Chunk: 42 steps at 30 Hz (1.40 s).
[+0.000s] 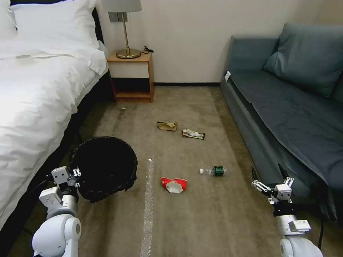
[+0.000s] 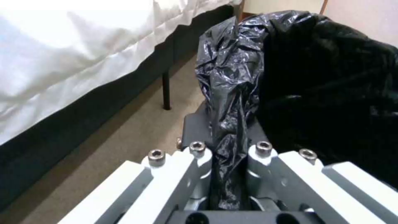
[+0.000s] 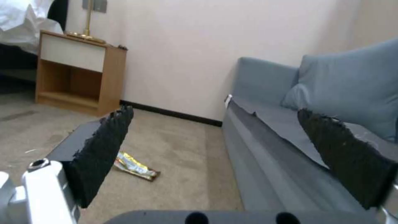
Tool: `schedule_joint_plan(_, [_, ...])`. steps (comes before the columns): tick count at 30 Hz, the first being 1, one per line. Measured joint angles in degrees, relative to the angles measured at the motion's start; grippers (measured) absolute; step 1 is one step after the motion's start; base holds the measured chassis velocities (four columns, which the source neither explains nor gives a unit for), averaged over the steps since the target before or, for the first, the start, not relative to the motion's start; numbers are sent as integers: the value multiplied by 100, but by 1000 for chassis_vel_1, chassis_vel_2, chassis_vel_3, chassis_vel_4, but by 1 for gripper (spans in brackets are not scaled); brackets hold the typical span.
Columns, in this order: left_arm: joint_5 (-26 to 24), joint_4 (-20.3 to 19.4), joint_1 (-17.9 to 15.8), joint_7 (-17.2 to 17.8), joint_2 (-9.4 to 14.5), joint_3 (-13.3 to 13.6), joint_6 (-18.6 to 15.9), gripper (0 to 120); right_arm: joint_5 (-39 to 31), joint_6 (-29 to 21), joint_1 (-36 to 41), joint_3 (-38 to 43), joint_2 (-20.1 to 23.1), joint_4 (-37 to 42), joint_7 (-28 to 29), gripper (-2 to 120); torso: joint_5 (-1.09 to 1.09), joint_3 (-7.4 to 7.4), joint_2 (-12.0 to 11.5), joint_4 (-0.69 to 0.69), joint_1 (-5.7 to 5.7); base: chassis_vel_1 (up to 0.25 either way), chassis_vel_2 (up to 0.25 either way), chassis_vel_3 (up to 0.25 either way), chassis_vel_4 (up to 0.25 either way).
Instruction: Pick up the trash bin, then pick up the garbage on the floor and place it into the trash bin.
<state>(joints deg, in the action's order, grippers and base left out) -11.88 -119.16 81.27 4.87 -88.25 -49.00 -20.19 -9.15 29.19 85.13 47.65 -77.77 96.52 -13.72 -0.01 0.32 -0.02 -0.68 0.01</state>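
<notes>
A bedroom floor with beige carpet (image 1: 214, 221), seen from the robot's head. One bin (image 1: 105, 167), lined with a crinkly black bag, sits at the robot's left beside one bed (image 1: 39, 89) with white covers. Four pieces of litter lie apart from each other on the carpet in front of the robot: one crushed red-and-white cup (image 1: 174, 184) nearest, just right of the bin; one clear bottle (image 1: 213, 171) with a green label a little farther right; one flat wrapper (image 1: 193, 134) farther off; and one crumpled brown paper bag (image 1: 167, 125) just left of the wrapper. One wooden nightstand (image 1: 131, 76) with one brass lamp (image 1: 126, 32) stands against the far wall. One blue-grey sofa (image 1: 286, 107) runs along the right side.

The left gripper (image 1: 74, 175) reaches forward low at the bin's near-left rim. In the left wrist view its fingers (image 2: 195, 130) are clamped on a gathered fold of the black liner at the rim, with the bin's dark opening beside them.

The right gripper (image 1: 268, 177) is held low on the right, close beside the sofa front, pointing ahead. Its two black-padded fingers (image 3: 104, 152) are spread wide and hold nothing. In the right wrist view the wrapper lies on the carpet beyond them, near the sofa base.
</notes>
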Motion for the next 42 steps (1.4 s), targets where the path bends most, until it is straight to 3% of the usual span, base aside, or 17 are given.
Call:
schedule_joint_plan(28, [28, 83, -44, -6, -19, 19, 16, 5, 43, 222, -49, -12, 31, -192, -50, 100, 0, 0, 0, -1, 0, -81, 89, 89, -89])
schedule_joint_plan(30, [43, 99, -13, 33, -27, 33, -8, 5, 370, 537, -105, -176, 209, -382, -130, 100, 0, 0, 0, -1, 0, -36, 25, 30, -24])
schedule_joint_plan(37, [186, -1, 31, 172, -17, 72, -347, 5, 699, 585, -257, -563, 760, -658, -211, 100, 4, 0, 0, 2, 0, 0, 0, 0, 0])
schedule_joint_plan(42, [148, 269, -238, 212, -6, 314, -432, 5, 673, 403, -476, -713, 1419, -878, -500, 100, 1, 0, 0, -3, 0, 0, 0, 0, 0])
